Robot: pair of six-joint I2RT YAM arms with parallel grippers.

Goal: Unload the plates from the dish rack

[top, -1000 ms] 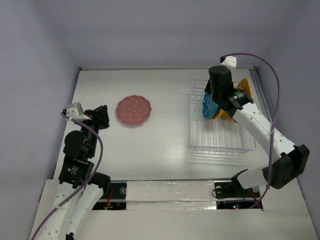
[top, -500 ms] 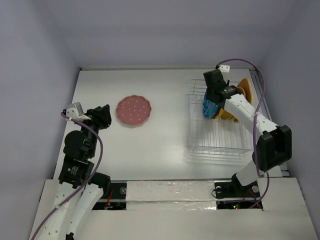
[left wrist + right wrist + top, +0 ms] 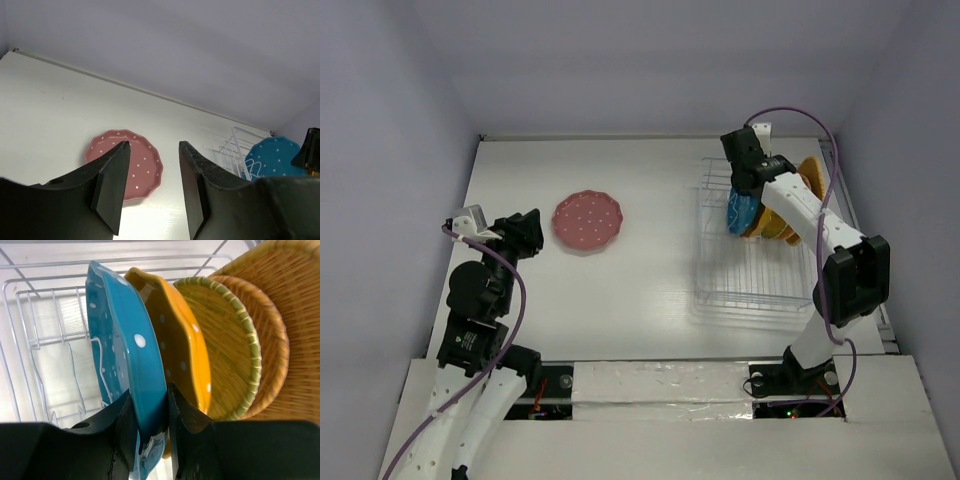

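The blue plate (image 3: 120, 340) stands on its edge in the rack (image 3: 760, 290), at the left end of a row of plates. The right gripper (image 3: 149, 412) comes down on it from above. One finger presses each side of its rim, so it is pinched tight. Just beside it stands the yellow plate (image 3: 175, 335), then three woven plates (image 3: 225, 345), all leaning the same way. The rack sits by the right edge of the table (image 3: 650, 180), toward the back. A second ago the right arm stretched out low toward the right edge. Now its elbow is pulled in and its gripper sits a bit nearer the rack's back left corner. The blue plate has not left the rack. The pink plate (image 3: 588, 222) lies flat on the left half of the table, same as before. The left arm stays folded by the left edge. The left gripper (image 3: 152, 150) points at the pink plate with its fingers apart and holds nothing.
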